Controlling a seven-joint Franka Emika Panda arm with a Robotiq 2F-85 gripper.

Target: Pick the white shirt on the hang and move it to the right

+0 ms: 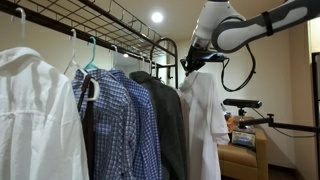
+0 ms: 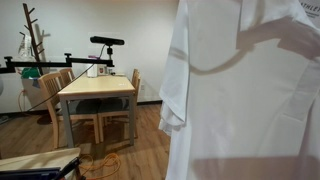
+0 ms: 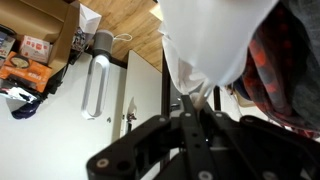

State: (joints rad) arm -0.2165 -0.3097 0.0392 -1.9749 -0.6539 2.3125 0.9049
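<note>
Closest to the lens is the white shirt (image 2: 240,100). In an exterior view it's so close that it fills the right half of the shot, with top and hem both cut off. It hangs straight down, long axis vertical, one sleeve drooping on the side toward the room.

In the wrist view the fingers (image 3: 186,125) come together on the shirt's top edge. They look to be pinching the fabric, though the exact contact is buried in cloth.

Seen from farther back, the arm (image 1: 250,30) reaches in from high up with the wrist bent down. It holds the shirt just past the end of the rack (image 1: 130,28), right beside a dark shirt (image 1: 165,110). Plaid shirts (image 1: 125,110) and another white one (image 1: 25,110) hang further along the rail. Way behind everything sits a table (image 2: 95,88) with chairs around it.
</note>
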